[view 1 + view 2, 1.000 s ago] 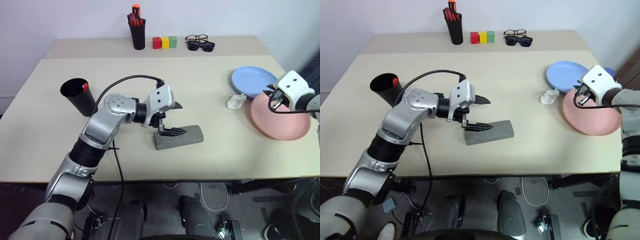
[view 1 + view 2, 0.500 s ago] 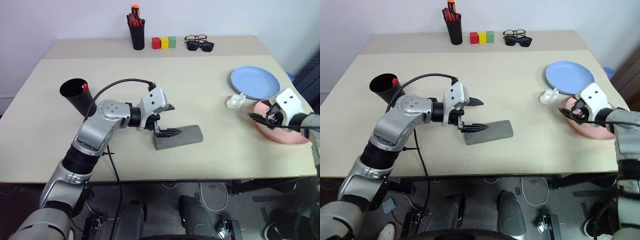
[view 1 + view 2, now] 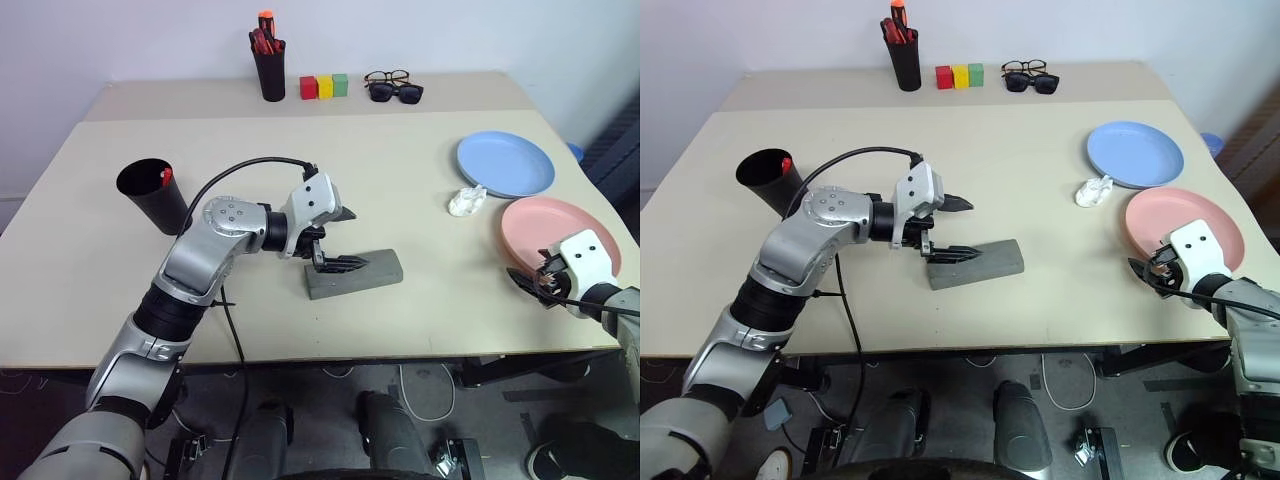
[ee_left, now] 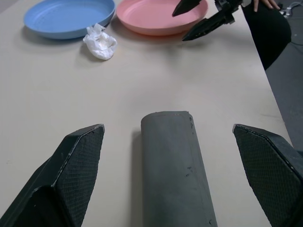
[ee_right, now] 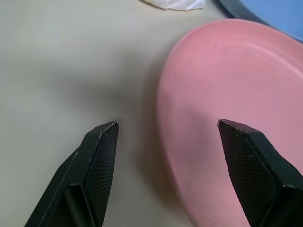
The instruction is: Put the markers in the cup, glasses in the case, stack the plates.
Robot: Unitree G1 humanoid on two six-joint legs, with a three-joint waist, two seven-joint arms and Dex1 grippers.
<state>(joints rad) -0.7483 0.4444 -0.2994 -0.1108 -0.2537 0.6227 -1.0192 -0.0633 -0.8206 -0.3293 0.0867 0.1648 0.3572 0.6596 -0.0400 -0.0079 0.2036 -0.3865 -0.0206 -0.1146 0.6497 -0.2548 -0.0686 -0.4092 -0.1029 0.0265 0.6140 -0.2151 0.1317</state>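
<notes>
Salmon-pink plate lying flat beside the light-blue plate, unstacked, closed grey case well left of them, my left gripper and right gripper both spread, empty.

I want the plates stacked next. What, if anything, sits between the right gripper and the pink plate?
Nothing visible does. The open right gripper sits at the near left edge of the pink plate, with its fingers astride the rim; the crumpled white wad lies off to the side.
</notes>
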